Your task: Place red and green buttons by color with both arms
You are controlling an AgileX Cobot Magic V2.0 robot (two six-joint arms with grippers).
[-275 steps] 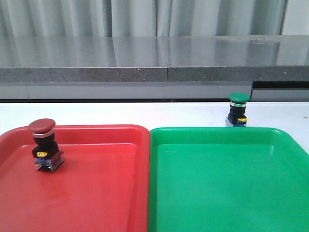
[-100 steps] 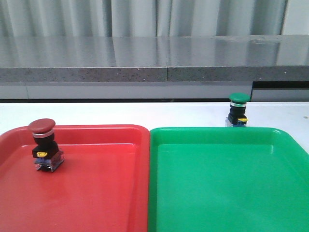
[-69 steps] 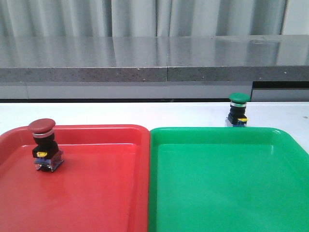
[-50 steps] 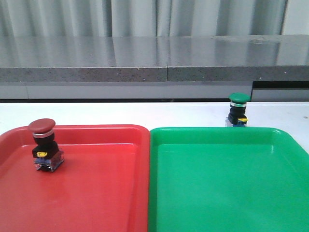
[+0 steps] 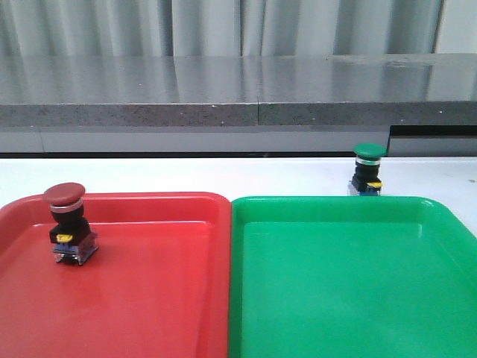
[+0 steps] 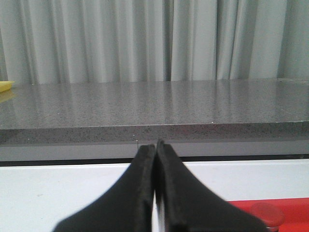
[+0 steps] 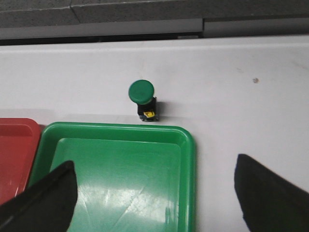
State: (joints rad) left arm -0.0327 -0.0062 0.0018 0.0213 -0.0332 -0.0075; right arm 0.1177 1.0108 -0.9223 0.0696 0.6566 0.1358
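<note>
Red and green buttons sit apart. Largest are two plastic trays side by side: a red tray (image 5: 149, 291) and a green tray (image 5: 343, 283). The right gripper (image 7: 159, 193), fingers spread wide, hangs above the green tray; the green button (image 7: 142, 96) stands upright on the white table (image 7: 231, 87), just beyond the tray's far rim, ahead of the fingers. The left gripper (image 6: 155, 193) has its fingers pressed together. The red button (image 5: 68, 224) stands inside the red tray.

Red button (image 6: 264, 216) half cut off; right pincer (image 7: 159, 203) fingertips cropped.
</note>
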